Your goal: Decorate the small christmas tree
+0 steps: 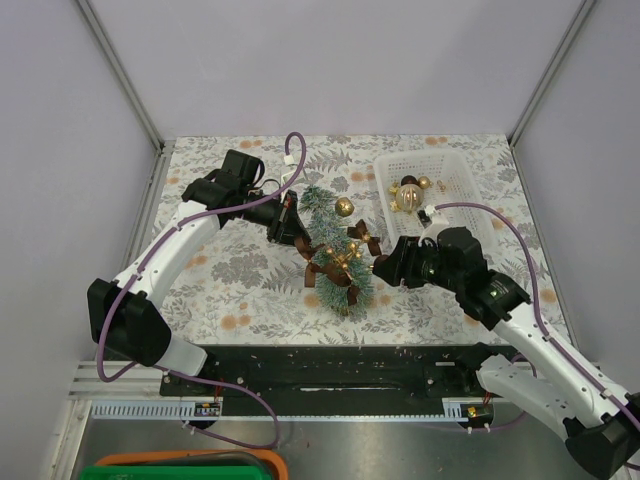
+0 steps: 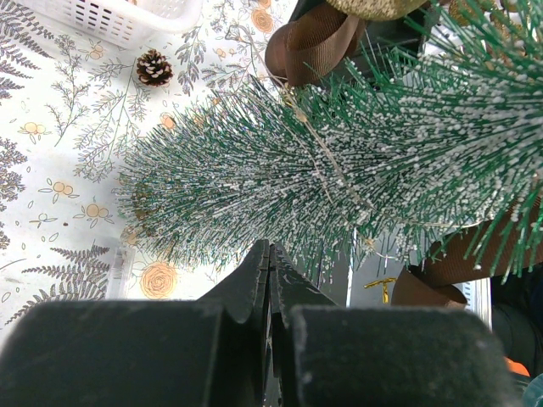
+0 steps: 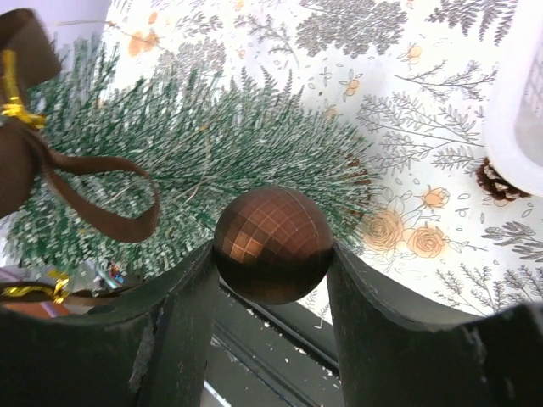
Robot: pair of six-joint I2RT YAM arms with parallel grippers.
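The small christmas tree [image 1: 335, 250], frosted green, stands mid-table with brown bows [image 1: 325, 263] and a gold bauble [image 1: 343, 207] on it; its wooden base is hidden. My left gripper [image 1: 291, 222] is shut, its tips right against the bristles on the tree's left side; in the left wrist view the jaws [image 2: 271, 253] are pressed together below the tree [image 2: 322, 161] with nothing seen between them. My right gripper [image 1: 383, 266] is at the tree's right side, shut on a brown faceted bauble [image 3: 271, 244] held just in front of the tree [image 3: 195, 153].
A white basket [image 1: 381, 185] with several gold and brown baubles [image 1: 408, 192] sits at the back right. A pine cone [image 2: 154, 66] lies on the floral cloth next to the basket [image 2: 127, 17]. A brown bow [image 3: 25, 144] hangs on the tree.
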